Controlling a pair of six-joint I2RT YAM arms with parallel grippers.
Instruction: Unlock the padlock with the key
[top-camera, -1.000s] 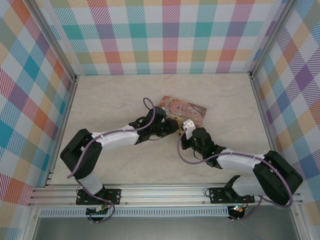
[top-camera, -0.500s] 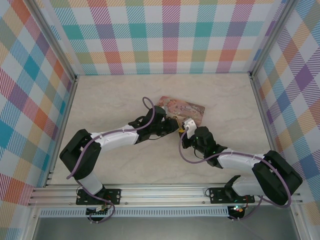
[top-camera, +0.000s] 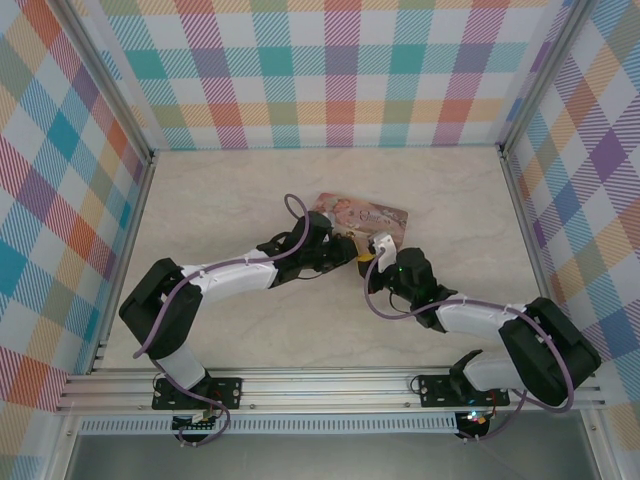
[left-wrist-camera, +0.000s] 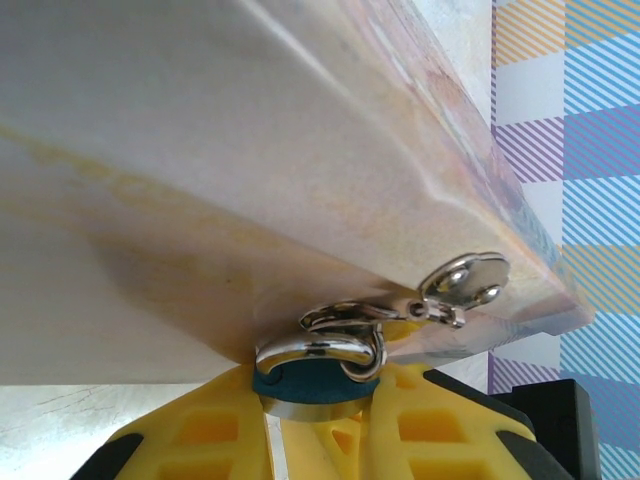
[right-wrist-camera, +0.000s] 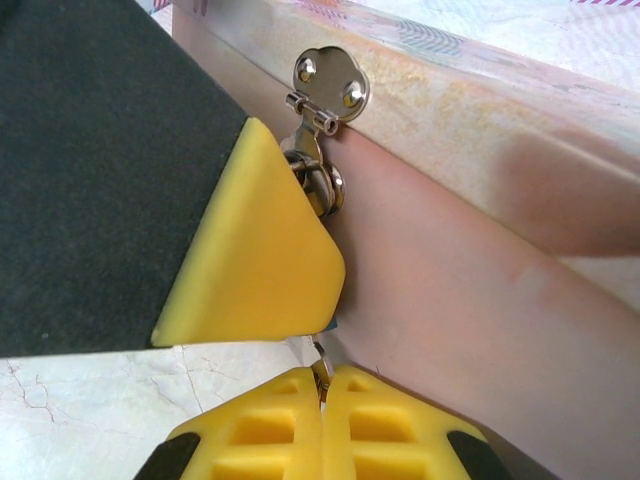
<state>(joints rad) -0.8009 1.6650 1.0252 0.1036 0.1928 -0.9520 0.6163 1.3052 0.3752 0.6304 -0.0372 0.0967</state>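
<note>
- Now the tiny padlock with a blue-teal body (left-wrist-camera: 300, 382) sits at the bottom of the left wrist view. It is wedged between the two yellow ribbed fingers (left-wrist-camera: 200, 440) of the left hand (left-wrist-camera: 315, 432).
- That hand is drawn in to a narrow gap and grips the padlock by its body.
- Its thin silvery shackle (left-wrist-camera: 320, 347) arches up from the body and hooks onto the loop of a small shiny metal hasp (left-wrist-camera: 462, 283) riveted to the side of the tin.
- In the right wrist view, the very small, thin, dark grey metal key (right-wrist-camera: 320, 370) shows as a sliver poking out between two yellow fingertips.
- Those belong to the right hand (right-wrist-camera: 322, 405), which is closed tight and pinches the key.
- The key's tip points up at a speck of teal just under the left hand's yellow finger. I cannot tell whether it has entered the lock.
- The pink illustrated tin box (top-camera: 365, 213) lies flat on the pale marbled counter (top-camera: 230, 200), with the hasp and padlock at its near long side.
- From above, the two hands meet at that near side, the left reaching in from the left and the right from the right, just beside each other.
- Pastel checked walls (top-camera: 340, 70) enclose the counter on three sides.
</note>
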